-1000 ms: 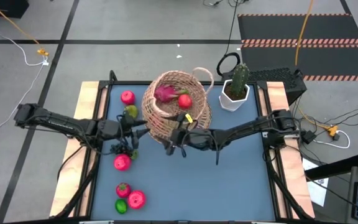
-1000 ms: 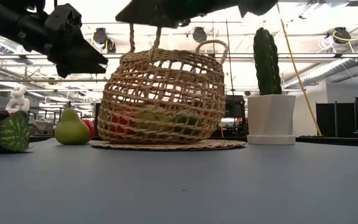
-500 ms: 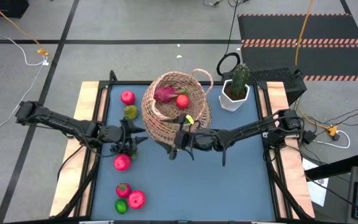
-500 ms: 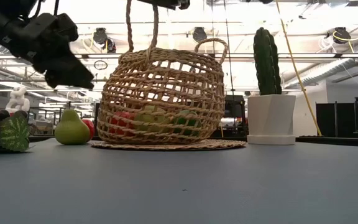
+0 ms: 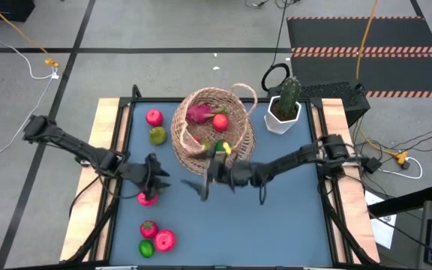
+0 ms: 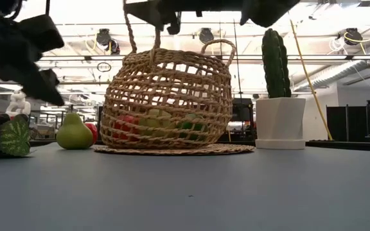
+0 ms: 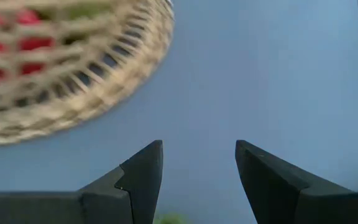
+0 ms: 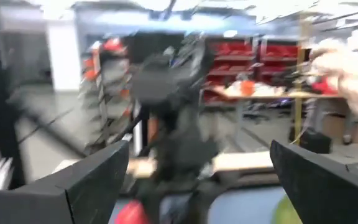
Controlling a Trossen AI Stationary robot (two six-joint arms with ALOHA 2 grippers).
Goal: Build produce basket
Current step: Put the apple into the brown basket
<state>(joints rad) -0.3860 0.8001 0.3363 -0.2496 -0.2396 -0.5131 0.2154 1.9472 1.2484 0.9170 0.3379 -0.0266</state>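
Both end effectors are held open and empty, left (image 5: 154,180) over an apple (image 5: 147,198), right (image 5: 199,185) beside the basket (image 5: 193,146).

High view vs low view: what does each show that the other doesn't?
Only the high view: the dragon fruit and a red apple inside the basket, the lime at the near edge, both arms whole, left gripper over a red fruit, right gripper empty, jaws open.
Only the low view: the room behind.
Both: basket, pear, cactus in its white pot.
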